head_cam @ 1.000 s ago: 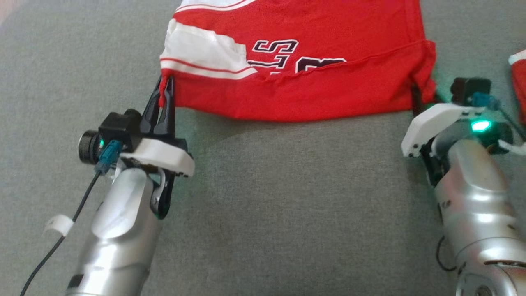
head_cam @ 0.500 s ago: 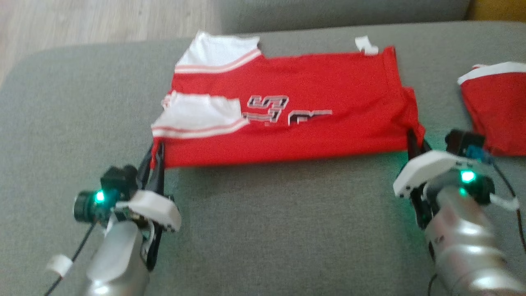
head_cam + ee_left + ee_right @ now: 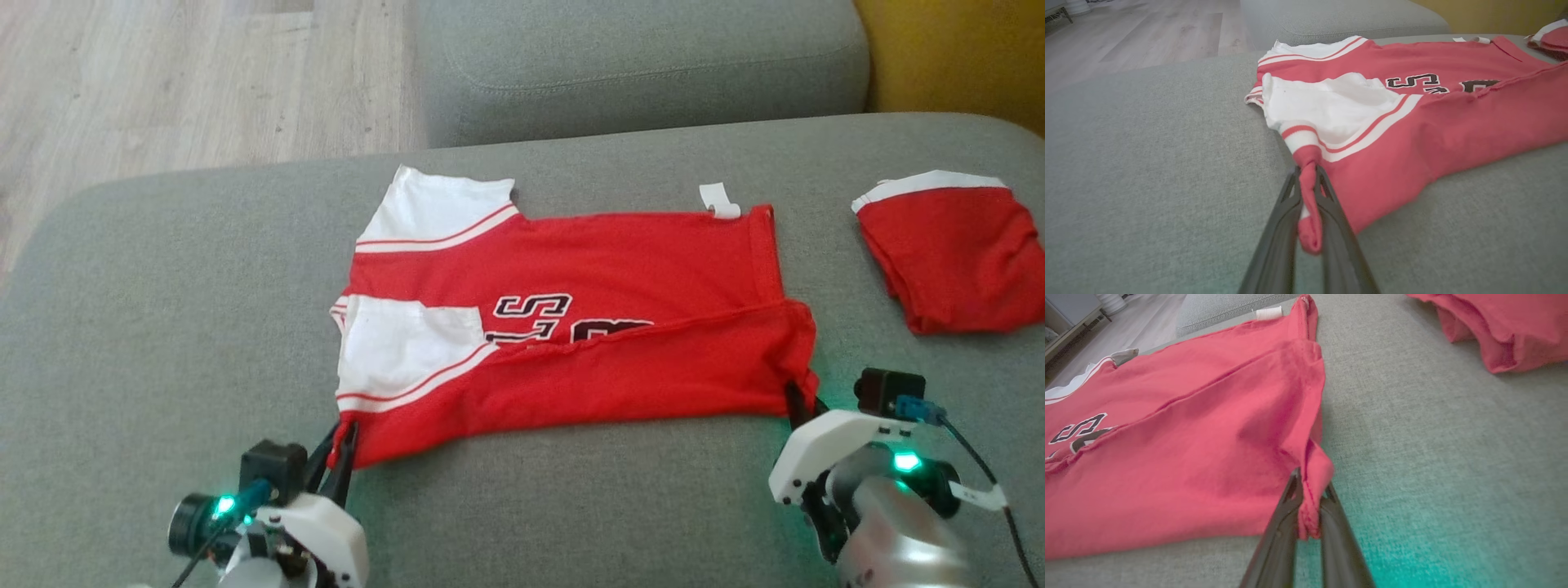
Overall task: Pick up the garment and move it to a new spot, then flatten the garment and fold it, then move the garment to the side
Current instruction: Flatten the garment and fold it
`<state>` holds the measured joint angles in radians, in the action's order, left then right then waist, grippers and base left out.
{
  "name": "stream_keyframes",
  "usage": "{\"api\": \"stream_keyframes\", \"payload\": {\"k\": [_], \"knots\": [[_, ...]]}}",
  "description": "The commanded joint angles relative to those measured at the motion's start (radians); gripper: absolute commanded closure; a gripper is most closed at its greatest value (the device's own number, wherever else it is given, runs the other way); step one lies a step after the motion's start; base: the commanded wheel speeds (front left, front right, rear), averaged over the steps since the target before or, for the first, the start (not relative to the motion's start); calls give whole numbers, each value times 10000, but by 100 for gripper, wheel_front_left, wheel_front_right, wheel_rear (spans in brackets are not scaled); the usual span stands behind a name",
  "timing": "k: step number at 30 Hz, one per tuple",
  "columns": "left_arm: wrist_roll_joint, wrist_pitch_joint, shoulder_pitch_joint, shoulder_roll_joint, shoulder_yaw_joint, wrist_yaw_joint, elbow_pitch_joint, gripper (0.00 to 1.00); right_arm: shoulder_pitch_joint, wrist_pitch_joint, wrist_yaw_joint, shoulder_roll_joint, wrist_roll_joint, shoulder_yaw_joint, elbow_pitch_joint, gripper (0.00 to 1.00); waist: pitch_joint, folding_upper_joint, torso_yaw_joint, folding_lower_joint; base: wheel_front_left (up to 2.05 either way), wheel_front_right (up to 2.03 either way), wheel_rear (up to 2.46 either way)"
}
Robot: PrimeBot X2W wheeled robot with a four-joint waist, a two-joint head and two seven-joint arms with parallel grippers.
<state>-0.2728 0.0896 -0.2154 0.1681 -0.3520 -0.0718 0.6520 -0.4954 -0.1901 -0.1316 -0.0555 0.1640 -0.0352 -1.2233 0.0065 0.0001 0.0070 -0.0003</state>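
shirt (image 3: 571, 327) flat on sofa (image 3: 163, 286), long axis left-right | my left claw (image 3: 340, 431) pinches its near-left corner, right claw (image 3: 793, 394) its near-right | shirt lies ahead of both; I'd fold forward

We can read only part of the dark lettering (image 3: 531, 306); a folded flap of the garment (image 3: 620, 261), stretched between left gripper (image 3: 344, 429) and right gripper (image 3: 796, 398), covers the rest. Right of the right gripper, a second red cloth (image 3: 947, 253) runs off the edge.
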Motion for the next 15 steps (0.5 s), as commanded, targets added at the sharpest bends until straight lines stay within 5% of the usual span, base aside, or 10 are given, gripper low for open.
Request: {"api": "stream_keyframes", "payload": {"k": [1,15], "knots": [[-55,-117,-145,343,311,-2,-543,100,-25,-17,9,53,-97,245,344,100,-34,-1,2,3,0,0,0],[-52,-520,526,594,374,740,-2008,100,969,53,9,53,121,-98,2017,100,109,-1,-66,3,0,0,0]]}}
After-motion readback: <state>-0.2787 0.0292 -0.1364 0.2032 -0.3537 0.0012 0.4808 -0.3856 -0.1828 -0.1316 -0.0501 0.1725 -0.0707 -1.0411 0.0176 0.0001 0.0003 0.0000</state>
